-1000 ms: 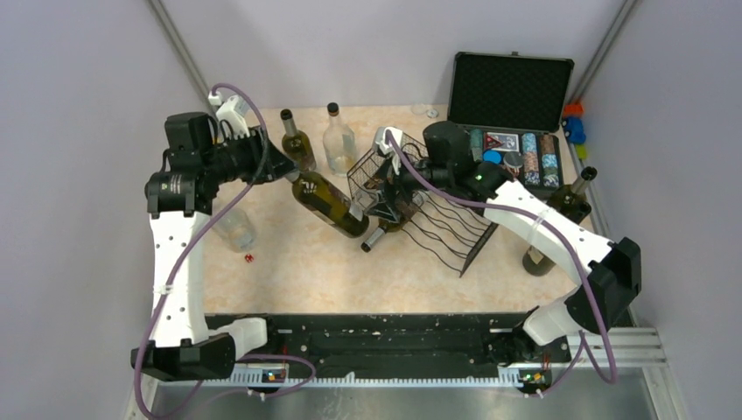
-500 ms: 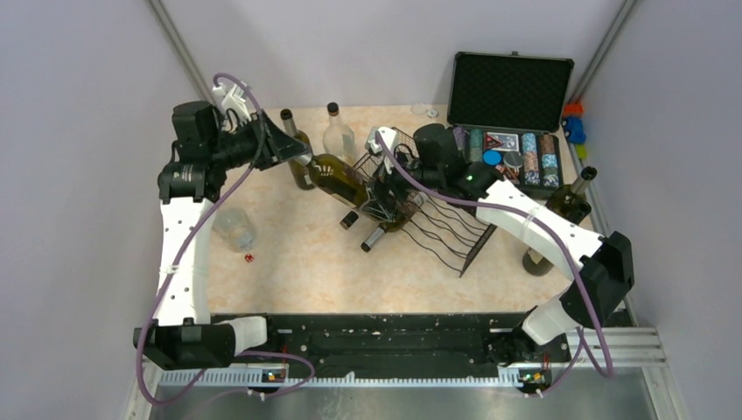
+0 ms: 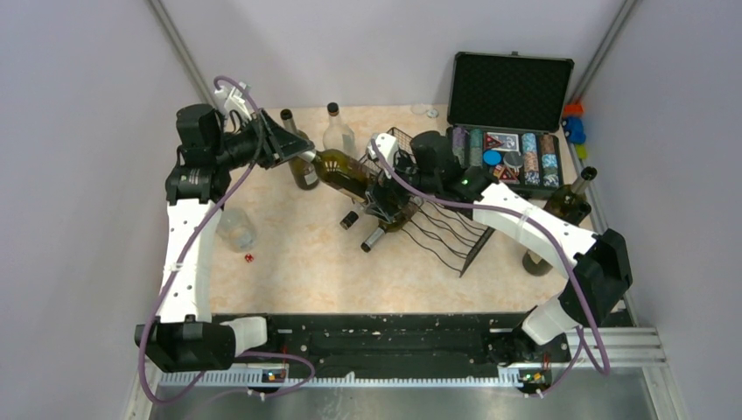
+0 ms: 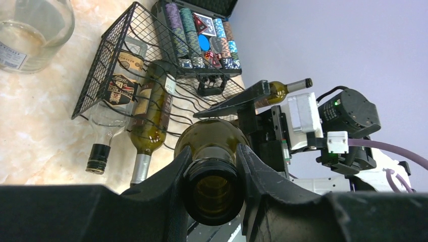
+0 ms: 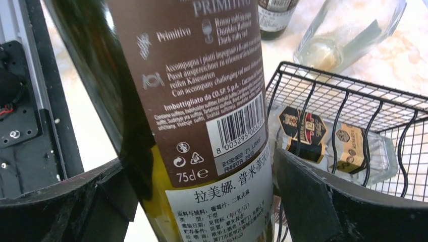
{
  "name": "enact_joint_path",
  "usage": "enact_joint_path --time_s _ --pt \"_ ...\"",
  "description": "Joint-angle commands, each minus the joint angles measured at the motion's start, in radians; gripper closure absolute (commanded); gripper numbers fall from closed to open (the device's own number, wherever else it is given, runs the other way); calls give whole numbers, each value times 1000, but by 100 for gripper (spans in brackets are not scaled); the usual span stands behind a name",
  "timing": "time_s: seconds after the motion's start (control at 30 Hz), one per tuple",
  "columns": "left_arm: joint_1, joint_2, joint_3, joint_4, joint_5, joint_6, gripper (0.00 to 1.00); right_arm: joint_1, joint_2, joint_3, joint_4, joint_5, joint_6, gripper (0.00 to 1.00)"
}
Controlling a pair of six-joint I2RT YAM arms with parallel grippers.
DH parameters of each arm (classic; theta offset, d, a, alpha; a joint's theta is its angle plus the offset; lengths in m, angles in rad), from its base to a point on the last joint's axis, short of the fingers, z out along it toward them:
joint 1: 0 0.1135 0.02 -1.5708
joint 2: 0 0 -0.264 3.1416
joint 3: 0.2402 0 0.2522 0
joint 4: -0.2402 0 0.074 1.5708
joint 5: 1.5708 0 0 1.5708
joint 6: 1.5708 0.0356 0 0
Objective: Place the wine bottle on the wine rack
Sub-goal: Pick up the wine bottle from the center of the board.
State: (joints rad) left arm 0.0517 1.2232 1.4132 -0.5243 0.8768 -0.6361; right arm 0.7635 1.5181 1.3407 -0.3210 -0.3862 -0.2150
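— Where is the wine bottle (image 3: 343, 171)?
— Up off the bench (image 3: 297, 258), which is a pale, marbled slab. The bottle is tilted, neck higher than base, beside the raised grid end of the wine rack (image 3: 442, 229), not in a cradle. It is dark olive glass, smooth and glossy, with a matte brown paper label (image 5: 202, 75) and a white sticker (image 5: 222, 206) of printed text under the barcode.
— Who has it?
— The left arm's jaws are clamped on the neck just under the round lip, and their black fingers (image 4: 262, 176) curve around the glass. The right arm's jaws stand wide apart, with a blunt black pad (image 5: 323, 201) on either side of the broad body. Whether they press it, I cannot tell.
— And the rack itself?
— It is thin black wire in wavy rows, with square mesh at one end. Two bottles lie in it: a green one (image 4: 151, 113) with silver foil on its neck and a clear one (image 4: 108, 113) with a black cap.
— Anything behind?
— An open case (image 3: 512, 87) lined with dimpled black foam, holding columns of striped chips (image 4: 194, 35).
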Motion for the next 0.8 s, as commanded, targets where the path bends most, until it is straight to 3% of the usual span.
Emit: enact_joint_path --time_s 0.0,0.13,0.23,0.53,0.63,0.77 --pt "-2 -48 0 151 91 -109 100 11 -15 -16 35 44 -20 1" --pt "-1 -48 -10 157 91 -115 100 11 -23 -21 39 43 -26 2" --pt "-1 -54 -19 166 93 -120 100 11 -24 -19 37 41 -32 10" --pt "0 -61 -60 174 106 -103 100 11 -53 -15 12 50 -81 65" --pt "0 -53 -61 143 104 -54 100 11 -85 -28 6 64 -109 100" --pt "-1 -36 -42 48 68 74 80 10 -128 -60 -14 74 -169 100"
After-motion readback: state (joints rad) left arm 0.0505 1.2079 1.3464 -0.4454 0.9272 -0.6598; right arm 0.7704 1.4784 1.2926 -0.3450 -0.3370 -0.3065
